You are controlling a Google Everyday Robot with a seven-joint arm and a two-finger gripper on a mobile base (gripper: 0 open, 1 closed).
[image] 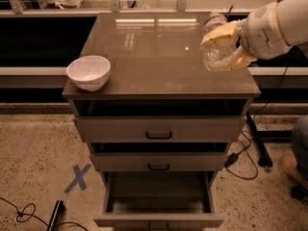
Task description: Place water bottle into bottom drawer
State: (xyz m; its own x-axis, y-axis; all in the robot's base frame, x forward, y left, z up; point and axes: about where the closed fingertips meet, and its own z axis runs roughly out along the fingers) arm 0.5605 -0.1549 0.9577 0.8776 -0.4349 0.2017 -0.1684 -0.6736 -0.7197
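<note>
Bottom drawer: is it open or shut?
Open: the bottom drawer shows its inside. The tool grips the water bottle above the cabinet top.

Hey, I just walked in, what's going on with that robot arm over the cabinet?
The robot's end effector, over the right side of the cabinet top, is closed around the water bottle and holds it tilted. The bottom drawer is pulled open below, and nothing shows inside it; the bottle is not in it yet. A white bowl sits at the top's front left corner.

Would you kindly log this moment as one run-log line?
gripper: shut on water bottle, over cabinet top, right side | bottom drawer: open | white bowl: left edge
</note>
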